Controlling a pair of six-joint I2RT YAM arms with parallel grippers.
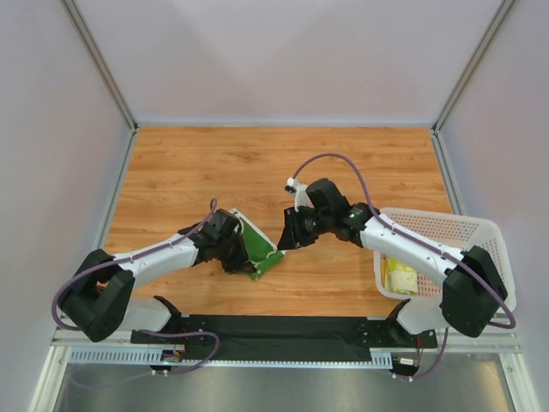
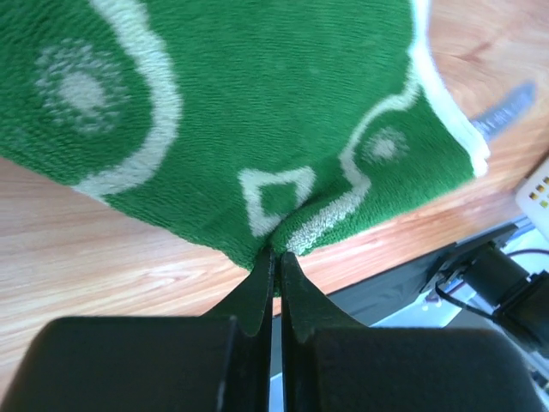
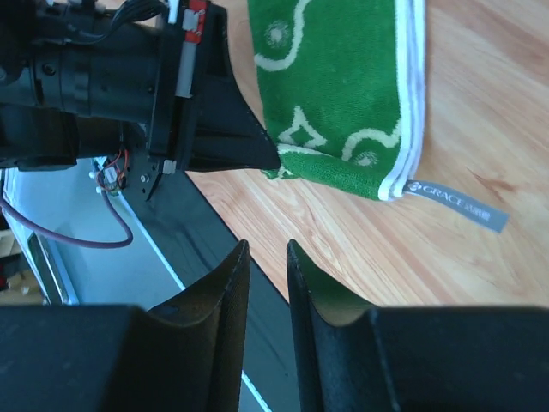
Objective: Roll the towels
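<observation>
The dark green towel (image 1: 258,247) with cream swirl prints lies folded on the wooden table, just in front of the arms. My left gripper (image 1: 241,258) is shut on the towel's near edge; in the left wrist view the fingertips (image 2: 276,251) pinch the green cloth (image 2: 257,103). My right gripper (image 1: 286,238) hovers just right of the towel, its jaws a narrow gap apart with nothing between them (image 3: 267,245). In the right wrist view the green towel (image 3: 343,86) shows a grey label (image 3: 455,204) at its corner. The pale yellow towel (image 1: 400,276) lies in the basket.
A white perforated basket (image 1: 455,230) stands at the right edge of the table, under my right arm. A black mounting rail (image 1: 283,330) runs along the table's near edge. Grey walls enclose the table on three sides.
</observation>
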